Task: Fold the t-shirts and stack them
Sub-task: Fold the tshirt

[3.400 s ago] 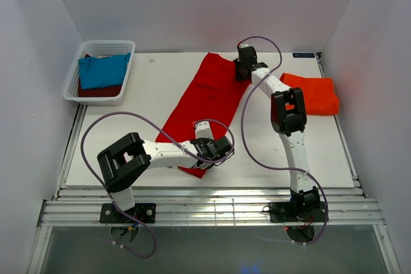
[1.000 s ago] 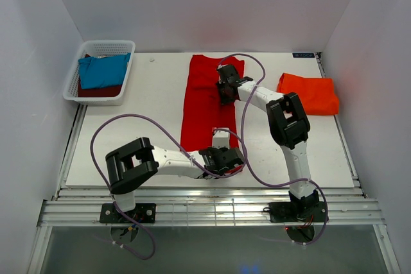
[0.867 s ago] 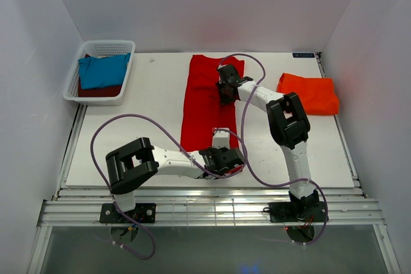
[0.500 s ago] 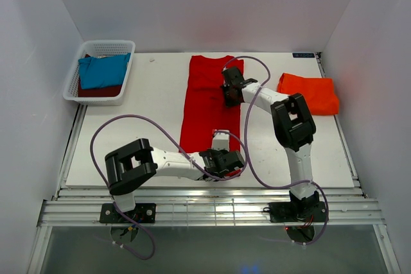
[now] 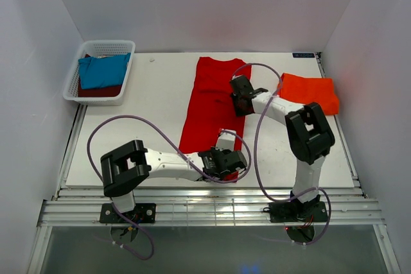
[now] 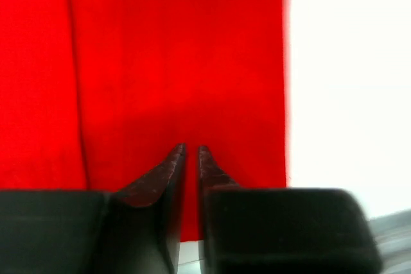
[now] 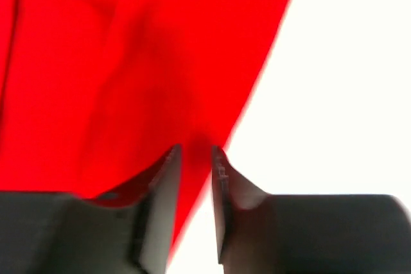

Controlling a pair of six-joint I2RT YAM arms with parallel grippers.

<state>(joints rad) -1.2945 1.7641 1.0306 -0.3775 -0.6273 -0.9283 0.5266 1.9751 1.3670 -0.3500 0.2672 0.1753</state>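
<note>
Sitting beyond orange-red t-shirt (image 5: 316, 96): unreadable label (image 5: 304, 55)

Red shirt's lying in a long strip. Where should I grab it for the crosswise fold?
Probably the near short end of the red t-shirt: pinch its two corners from above, coming in from the near side. The strip lies flat and runs near to far, so that end could be lifted and carried over onto the far end.

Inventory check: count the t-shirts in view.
4: a red t-shirt spread mid-table, an orange-red one folded at right, a teal-blue one atop a dark maroon one in the basket. More may hide beneath.
</note>
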